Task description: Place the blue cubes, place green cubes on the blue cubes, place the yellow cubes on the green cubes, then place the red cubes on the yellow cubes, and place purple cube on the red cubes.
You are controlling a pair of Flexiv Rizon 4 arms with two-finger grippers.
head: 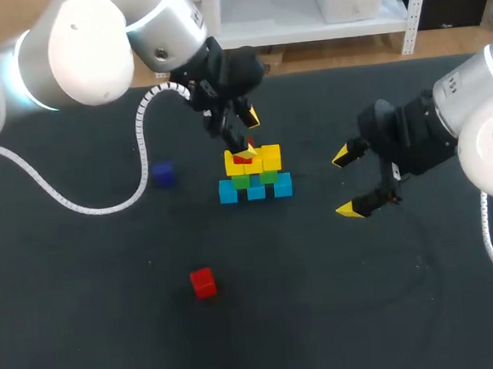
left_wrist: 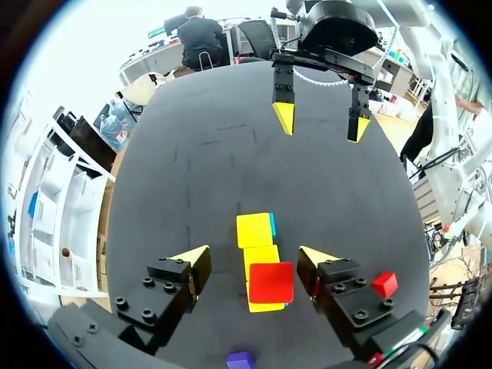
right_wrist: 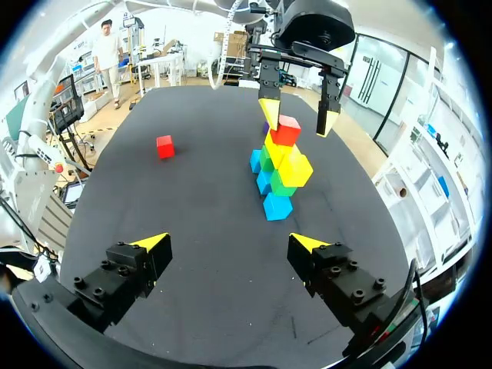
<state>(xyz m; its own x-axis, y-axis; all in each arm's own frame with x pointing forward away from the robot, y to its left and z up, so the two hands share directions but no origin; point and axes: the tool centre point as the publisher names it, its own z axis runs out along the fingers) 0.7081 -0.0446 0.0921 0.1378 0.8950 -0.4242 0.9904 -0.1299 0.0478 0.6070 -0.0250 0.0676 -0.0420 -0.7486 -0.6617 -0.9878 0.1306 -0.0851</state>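
Note:
A stack stands mid-table: blue cubes (head: pixel 255 191) at the bottom, green cubes (head: pixel 267 178) on them, yellow cubes (head: pixel 270 157) above. One red cube (head: pixel 243 157) rests on the yellow cubes (left_wrist: pixel 254 230). My left gripper (head: pixel 250 137) hangs over it, open; in the left wrist view the red cube (left_wrist: pixel 270 282) lies between the fingers, close to one and clear of the other. A second red cube (head: pixel 203 283) lies loose near the front. The purple cube (head: pixel 162 174) sits left of the stack. My right gripper (head: pixel 345 183) is open and empty, right of the stack.
The black table (head: pixel 87 334) has free room in front of and to the right of the stack. A white coiled cable (head: pixel 141 150) from my left arm hangs low over the table near the purple cube.

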